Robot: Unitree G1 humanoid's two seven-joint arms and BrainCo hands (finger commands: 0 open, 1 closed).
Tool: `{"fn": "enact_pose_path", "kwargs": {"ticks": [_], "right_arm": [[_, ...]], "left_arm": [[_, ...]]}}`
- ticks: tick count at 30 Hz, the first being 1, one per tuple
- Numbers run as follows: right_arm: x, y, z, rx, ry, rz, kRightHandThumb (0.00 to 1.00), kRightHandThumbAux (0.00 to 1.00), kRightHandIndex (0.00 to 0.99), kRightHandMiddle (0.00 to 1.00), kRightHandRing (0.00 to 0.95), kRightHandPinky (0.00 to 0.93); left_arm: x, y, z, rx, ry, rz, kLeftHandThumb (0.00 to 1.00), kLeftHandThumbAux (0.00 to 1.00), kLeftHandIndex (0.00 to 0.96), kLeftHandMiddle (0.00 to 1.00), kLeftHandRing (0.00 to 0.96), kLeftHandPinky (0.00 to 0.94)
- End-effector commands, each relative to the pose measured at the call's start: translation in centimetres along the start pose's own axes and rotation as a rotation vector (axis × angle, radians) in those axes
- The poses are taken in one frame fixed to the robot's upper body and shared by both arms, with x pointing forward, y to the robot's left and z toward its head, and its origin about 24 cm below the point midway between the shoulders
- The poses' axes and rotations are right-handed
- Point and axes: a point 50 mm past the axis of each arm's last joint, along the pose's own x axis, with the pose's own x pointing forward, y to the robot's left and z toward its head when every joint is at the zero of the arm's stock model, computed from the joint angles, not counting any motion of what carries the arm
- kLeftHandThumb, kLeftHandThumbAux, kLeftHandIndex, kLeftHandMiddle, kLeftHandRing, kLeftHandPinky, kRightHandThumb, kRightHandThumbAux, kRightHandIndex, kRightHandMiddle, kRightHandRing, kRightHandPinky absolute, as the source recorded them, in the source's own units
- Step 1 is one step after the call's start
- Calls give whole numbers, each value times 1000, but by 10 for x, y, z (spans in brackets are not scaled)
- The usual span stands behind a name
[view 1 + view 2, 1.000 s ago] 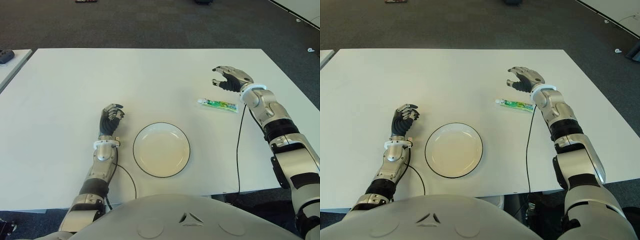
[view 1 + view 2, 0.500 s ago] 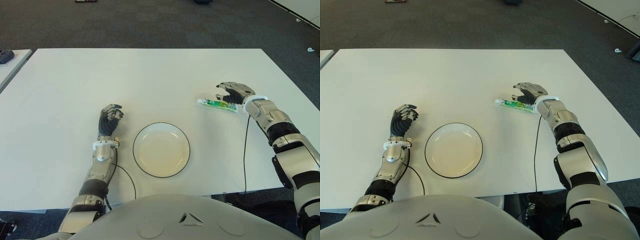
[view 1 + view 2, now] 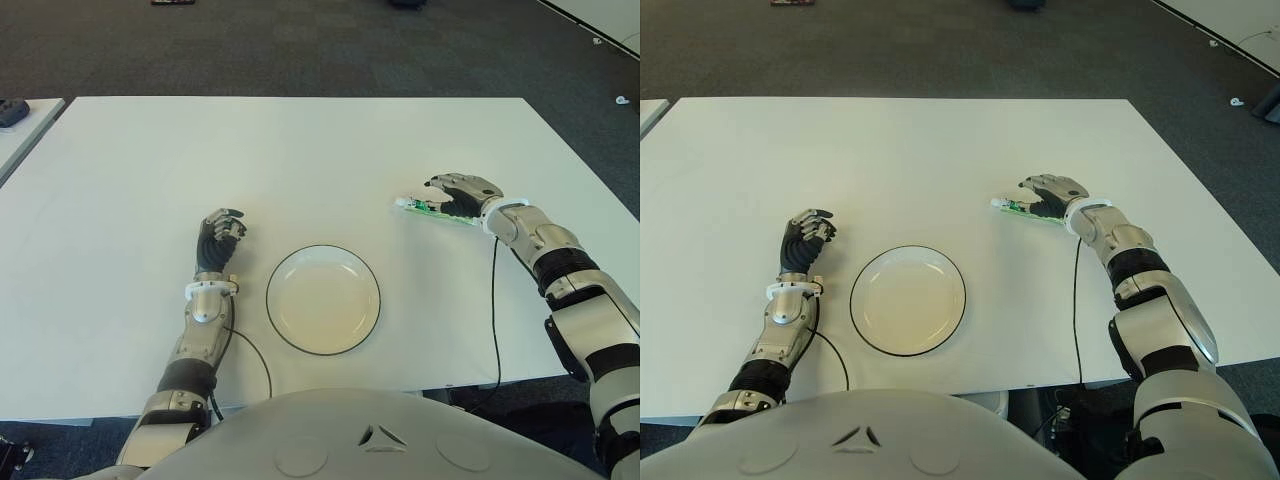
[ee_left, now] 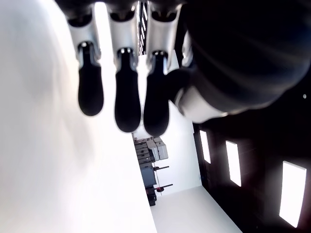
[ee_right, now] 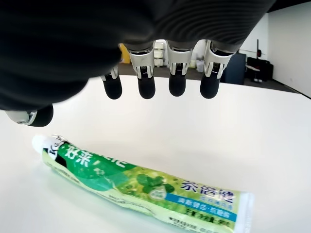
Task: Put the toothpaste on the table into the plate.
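The toothpaste [image 5: 141, 187], a green tube with a white cap, lies flat on the white desk [image 3: 300, 150], at about two o'clock from the plate [image 3: 323, 299] and well apart from it. The right hand [image 3: 458, 192] hovers directly over the tube, palm down; in its wrist view the fingers [image 5: 177, 82] hang spread above the tube with desk showing between fingertips and tube, so they hold nothing. The cap end points toward nine o'clock, past the fingers. The plate, white with a dark rim, sits near the desk's front edge. The left hand [image 3: 220, 238] shows just beside the plate at its ten o'clock, fingers [image 4: 127, 104] curled inward around nothing.
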Motion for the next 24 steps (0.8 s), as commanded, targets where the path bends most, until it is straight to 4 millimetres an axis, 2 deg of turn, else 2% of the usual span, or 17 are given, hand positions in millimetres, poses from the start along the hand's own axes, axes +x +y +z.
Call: {"fn": "enact_pose_path", "kwargs": {"ticks": [1, 13, 24], "right_arm": [[3, 27, 10, 5, -6, 81, 521, 138, 0, 0, 0, 0], [10, 41, 21, 7, 18, 139, 509, 166, 0, 0, 0, 0], [10, 51, 21, 42, 84, 156, 505, 191, 0, 0, 0, 0]], "left_arm": [[-4, 2, -8, 1, 44, 9, 697, 720, 434, 604, 592, 550], [-6, 6, -7, 12, 34, 23, 696, 720, 435, 616, 599, 562], [-6, 10, -6, 12, 14, 34, 698, 721, 436, 620, 609, 585]]}}
